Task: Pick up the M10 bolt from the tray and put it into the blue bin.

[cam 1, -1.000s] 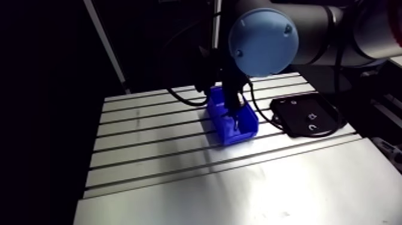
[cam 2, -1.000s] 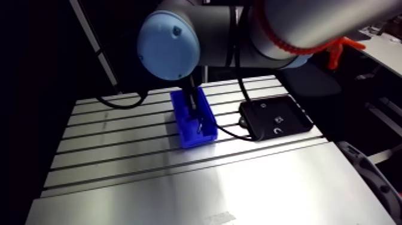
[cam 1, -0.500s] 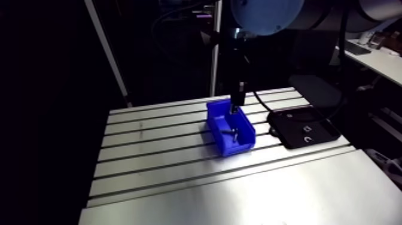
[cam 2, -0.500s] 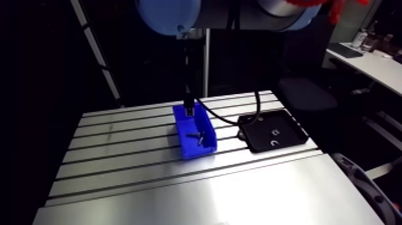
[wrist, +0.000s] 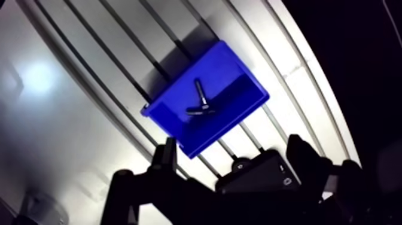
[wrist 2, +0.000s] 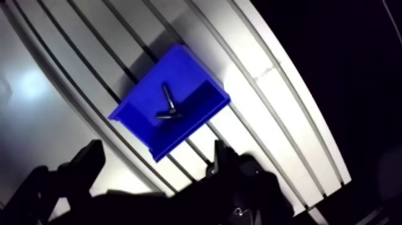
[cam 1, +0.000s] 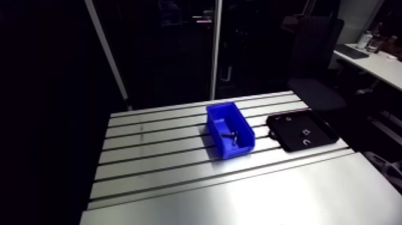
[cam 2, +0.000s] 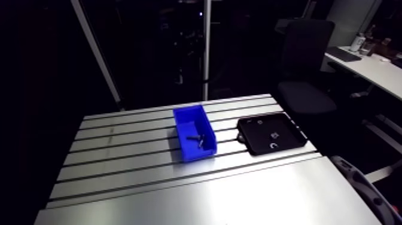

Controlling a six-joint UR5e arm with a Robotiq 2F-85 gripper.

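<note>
Blue plastic held what we were after: the M10 bolt (wrist: 200, 102) lay flat on the floor of the blue bin (wrist: 222, 127), dark against it, touching no wall that we could make out. The gripper (wrist: 233, 154) hung high above the table (cam 1: 239, 191), its fingers (wrist: 166, 157) spread wide with nothing between them. Under it in the wrist view lay the near wall of the bin and a corner of the black tray (cam 1: 320, 128).

We judged the task as good as done, so little could go wrong. The chief risk was a careless retreat: if the arm swung low on its way off, it could clip the bin's rim and push the bin along the slotted table, or tip the bolt out. A second descent into the bin could disturb the bolt to no purpose. The tray had a few small pale pieces on it, too small for us to name; a further pick there would have been a mistake.

Against the earlier pictures, the arm view showed no wrist and no gripper, where just before they had stood over the bin and, earlier, down inside it. The bolt lay in the bin as it had just before.
</note>
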